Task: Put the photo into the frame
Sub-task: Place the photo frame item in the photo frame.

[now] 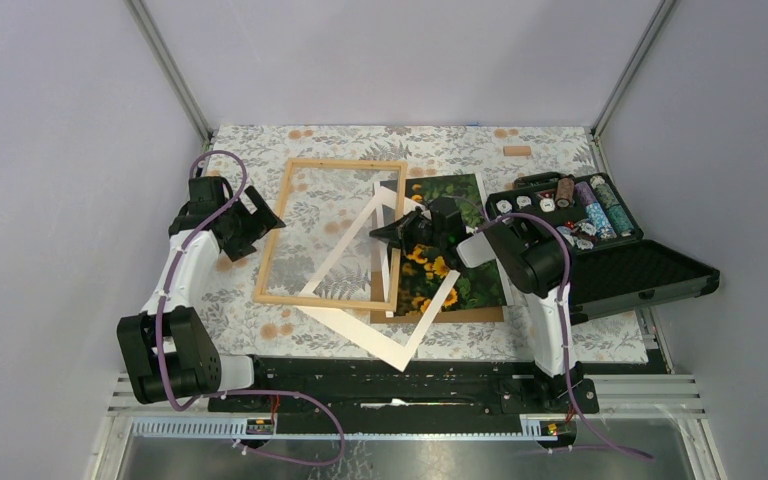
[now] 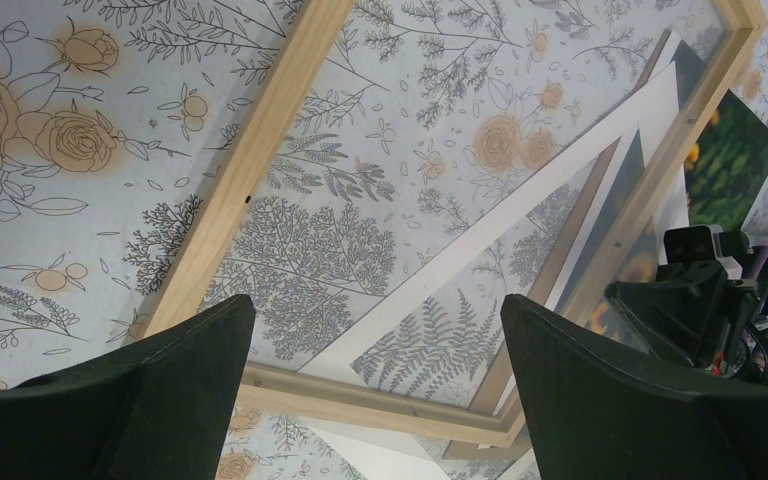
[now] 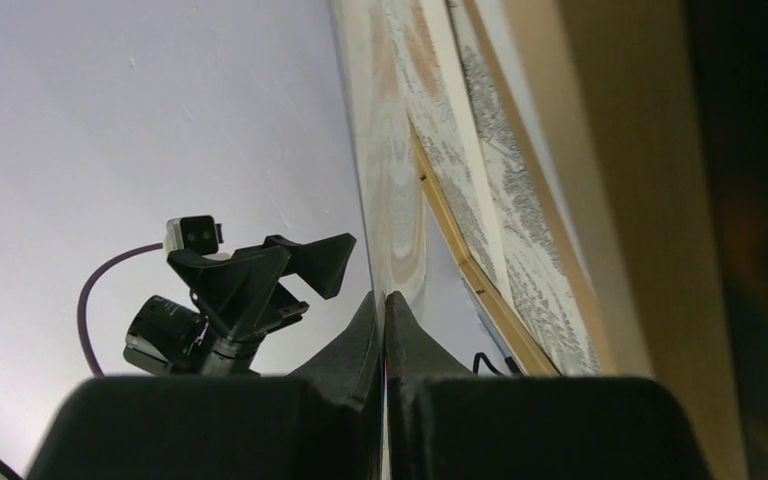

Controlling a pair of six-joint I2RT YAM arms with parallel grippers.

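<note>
The light wood frame [image 1: 275,232] lies flat on the flowered cloth, left of centre; it also shows in the left wrist view [image 2: 250,165]. The sunflower photo [image 1: 452,225] lies to its right on a brown backing board [image 1: 480,315]; its green edge shows in the left wrist view [image 2: 735,160]. A white mat [image 1: 360,335] lies tilted across the frame's near right corner. My left gripper [image 1: 252,215] is open and empty above the frame's left rail [image 2: 375,300]. My right gripper [image 1: 385,232] is shut on a thin clear pane seen edge-on [image 3: 382,300], above the frame's right rail.
An open black case [image 1: 650,275] with poker chips stands at the right, close to my right arm. A small wooden block [image 1: 517,151] lies at the far edge. Grey walls close in on both sides. My left gripper shows in the right wrist view [image 3: 250,280].
</note>
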